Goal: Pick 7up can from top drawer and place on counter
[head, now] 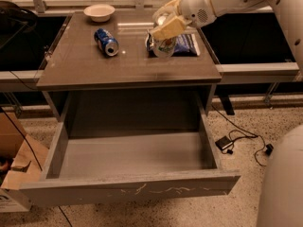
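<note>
Camera view shows the cream-coloured two-finger gripper [166, 30] at the far right part of the counter [94, 65], a flat glossy brown-grey table top. Its jaws are closed from the side on the 7up can [164, 48], a small silvery soda can with a pale green and white label. The can hangs from the fingers, with its long axis roughly upright and its base low over the counter surface. Whether the base touches the surface cannot be told. So the remaining move looks like a short straight descent and a release.

Behind the can lies a flat dark blue crinkled snack bag [188, 44], so the free spot lies to the can's left and front. A blue soda can [106, 41] lies on its side well to the left, and a white shallow bowl [99, 12] sits at the far edge. The top drawer [128, 190], a wide shallow grey box with a scratched front panel, stands pulled open below.
</note>
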### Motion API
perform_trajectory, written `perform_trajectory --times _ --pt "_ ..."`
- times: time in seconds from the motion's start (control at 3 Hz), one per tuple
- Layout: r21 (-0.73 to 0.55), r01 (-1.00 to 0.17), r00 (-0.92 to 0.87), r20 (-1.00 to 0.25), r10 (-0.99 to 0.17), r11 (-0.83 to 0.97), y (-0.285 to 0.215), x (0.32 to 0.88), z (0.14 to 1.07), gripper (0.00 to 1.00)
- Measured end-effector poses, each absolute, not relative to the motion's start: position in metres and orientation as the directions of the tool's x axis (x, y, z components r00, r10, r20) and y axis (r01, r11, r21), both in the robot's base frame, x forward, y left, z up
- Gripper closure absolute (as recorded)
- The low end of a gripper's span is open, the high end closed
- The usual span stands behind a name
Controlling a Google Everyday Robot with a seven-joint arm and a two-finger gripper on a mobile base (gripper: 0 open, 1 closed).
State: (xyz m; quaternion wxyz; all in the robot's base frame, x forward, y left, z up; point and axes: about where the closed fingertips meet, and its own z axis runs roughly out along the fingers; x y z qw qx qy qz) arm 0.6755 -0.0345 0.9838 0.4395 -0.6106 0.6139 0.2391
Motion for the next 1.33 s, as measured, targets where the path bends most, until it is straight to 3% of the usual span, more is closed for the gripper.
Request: perform_trajectory --times 0.33,1.33 --pt "-0.196 -0.964 0.069 -0.839 -0.540 0.181 -0.043 0.691 0.974 0.83" --pt "-0.033 -0.973 -0.097 -0.836 -0.539 0.227 -0.055 0.717 0.906 0.12"
